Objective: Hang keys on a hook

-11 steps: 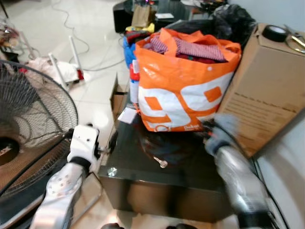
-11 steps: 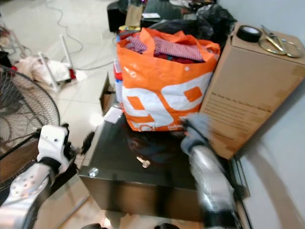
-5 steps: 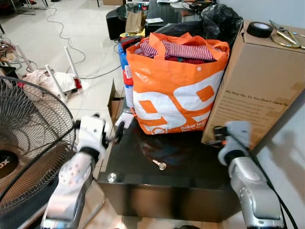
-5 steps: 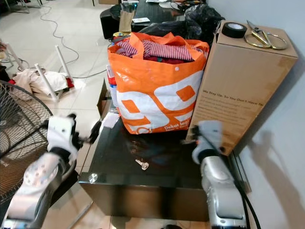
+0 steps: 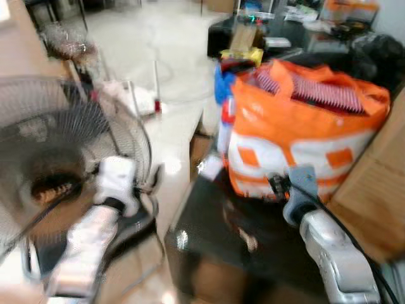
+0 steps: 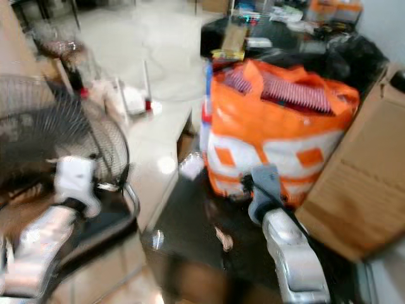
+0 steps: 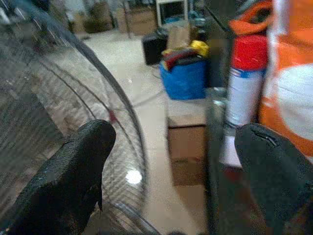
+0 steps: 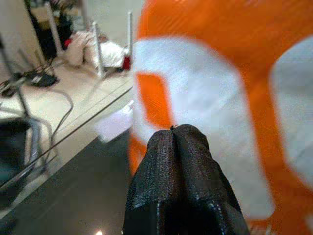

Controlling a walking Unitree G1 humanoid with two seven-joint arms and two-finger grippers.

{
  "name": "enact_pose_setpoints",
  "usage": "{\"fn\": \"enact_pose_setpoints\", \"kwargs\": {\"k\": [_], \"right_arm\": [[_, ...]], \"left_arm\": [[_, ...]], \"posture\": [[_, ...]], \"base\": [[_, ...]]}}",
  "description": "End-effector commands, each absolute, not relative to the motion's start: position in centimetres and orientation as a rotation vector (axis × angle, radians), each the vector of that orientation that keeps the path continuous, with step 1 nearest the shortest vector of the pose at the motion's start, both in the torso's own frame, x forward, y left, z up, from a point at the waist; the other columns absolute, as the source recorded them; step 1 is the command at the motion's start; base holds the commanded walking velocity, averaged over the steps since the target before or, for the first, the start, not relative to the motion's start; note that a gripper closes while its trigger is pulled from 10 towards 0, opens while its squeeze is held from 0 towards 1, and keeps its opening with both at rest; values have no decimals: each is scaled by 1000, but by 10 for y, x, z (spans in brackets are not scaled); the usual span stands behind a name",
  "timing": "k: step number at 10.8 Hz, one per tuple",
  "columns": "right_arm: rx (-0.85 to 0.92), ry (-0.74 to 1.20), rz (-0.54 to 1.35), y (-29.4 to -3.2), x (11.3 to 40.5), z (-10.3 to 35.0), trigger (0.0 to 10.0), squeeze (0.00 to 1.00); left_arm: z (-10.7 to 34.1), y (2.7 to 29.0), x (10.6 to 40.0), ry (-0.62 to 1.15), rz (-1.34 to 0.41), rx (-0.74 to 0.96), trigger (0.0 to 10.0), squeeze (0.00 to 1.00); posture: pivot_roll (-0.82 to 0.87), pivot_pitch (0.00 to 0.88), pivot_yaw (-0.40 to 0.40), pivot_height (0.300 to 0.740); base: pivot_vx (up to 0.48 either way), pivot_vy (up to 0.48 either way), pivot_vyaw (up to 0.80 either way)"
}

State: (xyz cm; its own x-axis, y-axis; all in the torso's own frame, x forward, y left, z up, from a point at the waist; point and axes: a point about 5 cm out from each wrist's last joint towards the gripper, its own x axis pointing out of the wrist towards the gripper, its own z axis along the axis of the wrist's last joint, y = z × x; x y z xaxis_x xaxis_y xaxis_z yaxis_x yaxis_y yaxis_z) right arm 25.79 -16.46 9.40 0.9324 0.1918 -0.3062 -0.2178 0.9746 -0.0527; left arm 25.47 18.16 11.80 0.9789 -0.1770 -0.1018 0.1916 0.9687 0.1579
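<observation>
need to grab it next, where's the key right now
In the blurred left eye view the key lies on the dark glossy table, in front of the orange bag and just left of the right arm.

Both eye views are smeared by motion blur. The key [image 5: 251,241] at lower centre on the dark table [image 5: 209,221] is a pale blur; the cardboard box [image 6: 354,202] is cut by the right edge

the right gripper [image 8: 174,134] has its black fingers pressed together, close before the orange-and-white bag [image 8: 234,93]; dark glossy tabletop [image 8: 73,196] at seven o'clock.
</observation>
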Motion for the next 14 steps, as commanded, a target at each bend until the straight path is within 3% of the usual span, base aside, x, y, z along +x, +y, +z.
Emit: {"fn": "enact_pose_setpoints", "kwargs": {"k": [1, 4, 5, 6, 7, 8, 10, 11, 12, 14], "right_arm": [[-114, 340, 170, -180, 257, 88, 10000, 0], [-185, 374, 194, -191, 256, 86, 10000, 0], [-174, 417, 205, -191, 251, 81, 10000, 204], [-171, 446, 206, -189, 249, 76, 10000, 1000], [-127, 473, 264, -176, 252, 73, 10000, 1000], [-135, 569, 311, -159, 256, 48, 10000, 1000], [-120, 659, 287, -150, 256, 24, 10000, 1000], [-94, 710, 232, -154, 252, 13, 10000, 1000], [-110, 731, 228, -157, 247, 7, 10000, 1000], [-116, 659, 226, -168, 250, 16, 10000, 1000]], "left_arm": [[117, 172, 255, 96, -223, 172, 10000, 0], [111, 167, 245, 121, -247, 205, 10000, 0], [106, 162, 239, 145, -277, 180, 10000, 0], [100, 162, 233, 167, -301, 169, 10000, 0], [100, 163, 226, 180, -326, 151, 10000, 0], [89, 175, 225, 221, -275, 183, 10000, 0], [88, 180, 223, 244, -294, 208, 10000, 0], [86, 179, 222, 266, -334, 222, 10000, 0], [86, 173, 226, 271, -441, 266, 10000, 0], [83, 156, 239, 258, -532, 312, 10000, 0]], "posture": [[-51, 0, 18, 740], [-50, 0, -5, 740], [-51, 0, -24, 740], [-36, 0, -41, 740], [58, 0, -110, 740], [107, 0, -130, 740], [120, 0, -145, 740], [104, 0, -126, 740], [37, 0, -41, 740], [-20, 0, 8, 740]], "base": [[0, 0, 0], [0, 0, 0], [0, 0, 0], [0, 0, 0], [0, 0, 0], [0, 0, 0], [0, 0, 0], [0, 0, 0], [0, 0, 0], [0, 0, 0]]}}
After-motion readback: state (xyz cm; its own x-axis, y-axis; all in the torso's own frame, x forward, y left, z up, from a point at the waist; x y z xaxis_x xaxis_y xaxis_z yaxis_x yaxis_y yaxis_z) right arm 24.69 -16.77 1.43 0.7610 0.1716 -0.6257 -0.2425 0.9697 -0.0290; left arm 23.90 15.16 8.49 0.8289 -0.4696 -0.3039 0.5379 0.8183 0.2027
